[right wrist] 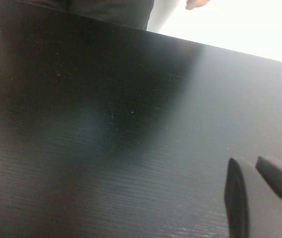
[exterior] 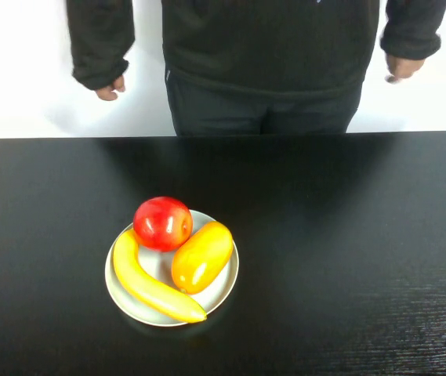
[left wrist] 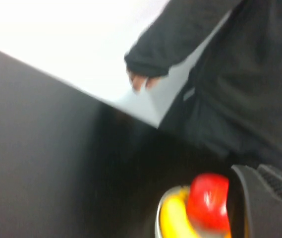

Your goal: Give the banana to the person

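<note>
The black counter (exterior: pixel 348 258) fills most of the high view, running edge to edge, with a white floor beyond its far side.

The person (exterior: pixel 266 55) stands at the far edge, facing the robot, in a black long-sleeved top and dark trousers, seen from the torso down. Both arms hang at the sides with the sleeves reaching the wrists. The hand on the robot's left (exterior: pixel 110 88) is loosely curled, and the hand on the robot's right (exterior: pixel 402 69) also hangs low with its fingers bent inward. Neither hand reaches over the counter.

A round pale plate (exterior: pixel 226 283) sits on the counter, left of centre and towards the near side. On it the banana (exterior: pixel 148 283) lies along the left and near rim, curving from beside the red apple (exterior: pixel 162 223) down to a pointed end at the plate's near edge. A plump orange-yellow fruit (exterior: pixel 201 256) lies just to the right of the banana and touches the apple.

Neither arm appears in the high view. The left tool (left wrist: pixel 264 203) shows only as a dark finger at the edge of the left wrist view, above the counter near the plate, with apple and banana close beside it; it is closed, holding nothing. The right tool (right wrist: pixel 259 196) hovers over bare counter well away from the plate, its two dark fingers closed together; it too holds nothing.
</note>
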Motion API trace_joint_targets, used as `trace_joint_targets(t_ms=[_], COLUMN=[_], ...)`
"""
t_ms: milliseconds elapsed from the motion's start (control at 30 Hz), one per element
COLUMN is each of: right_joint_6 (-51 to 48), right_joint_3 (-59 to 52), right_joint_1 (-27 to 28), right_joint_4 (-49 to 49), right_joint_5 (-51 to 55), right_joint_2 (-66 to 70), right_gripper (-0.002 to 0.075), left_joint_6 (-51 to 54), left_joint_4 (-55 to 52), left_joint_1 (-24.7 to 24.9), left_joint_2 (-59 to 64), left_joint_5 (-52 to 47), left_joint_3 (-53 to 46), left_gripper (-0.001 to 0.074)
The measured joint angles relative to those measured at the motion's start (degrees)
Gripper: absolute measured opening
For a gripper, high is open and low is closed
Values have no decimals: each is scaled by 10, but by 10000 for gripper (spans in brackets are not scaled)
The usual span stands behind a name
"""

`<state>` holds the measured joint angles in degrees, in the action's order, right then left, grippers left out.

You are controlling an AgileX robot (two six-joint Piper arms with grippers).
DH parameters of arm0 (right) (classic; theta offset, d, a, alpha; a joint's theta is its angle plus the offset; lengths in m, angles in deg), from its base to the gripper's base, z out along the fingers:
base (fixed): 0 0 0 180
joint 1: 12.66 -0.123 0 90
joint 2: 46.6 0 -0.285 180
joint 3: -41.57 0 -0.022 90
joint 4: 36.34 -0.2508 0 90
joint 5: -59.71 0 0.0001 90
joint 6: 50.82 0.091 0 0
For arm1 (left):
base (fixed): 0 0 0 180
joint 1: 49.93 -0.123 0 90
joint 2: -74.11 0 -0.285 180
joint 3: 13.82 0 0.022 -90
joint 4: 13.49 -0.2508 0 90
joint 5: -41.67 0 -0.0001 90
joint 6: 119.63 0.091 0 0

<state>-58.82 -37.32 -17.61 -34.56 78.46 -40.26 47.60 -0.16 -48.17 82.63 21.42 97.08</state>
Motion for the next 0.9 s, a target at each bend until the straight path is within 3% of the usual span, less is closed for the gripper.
trace_joint_targets(t_ms=[467,633,900], right_joint_6=[0,0,0], right_joint_3=[0,0,0], right_joint_1=[0,0,0], right_joint_4=[0,0,0], right_joint_5=[0,0,0], right_joint_2=[0,0,0], right_gripper=[-9,-9,-9], left_joint_6=[150,181,204], left_joint_4=[0,7,79], left_joint_1=[0,0,14], left_joint_2=[359,466,569], left_joint_5=[-431,-464,-421], left_joint_3=[301,339,344], left_gripper=[-4,-4,-4])
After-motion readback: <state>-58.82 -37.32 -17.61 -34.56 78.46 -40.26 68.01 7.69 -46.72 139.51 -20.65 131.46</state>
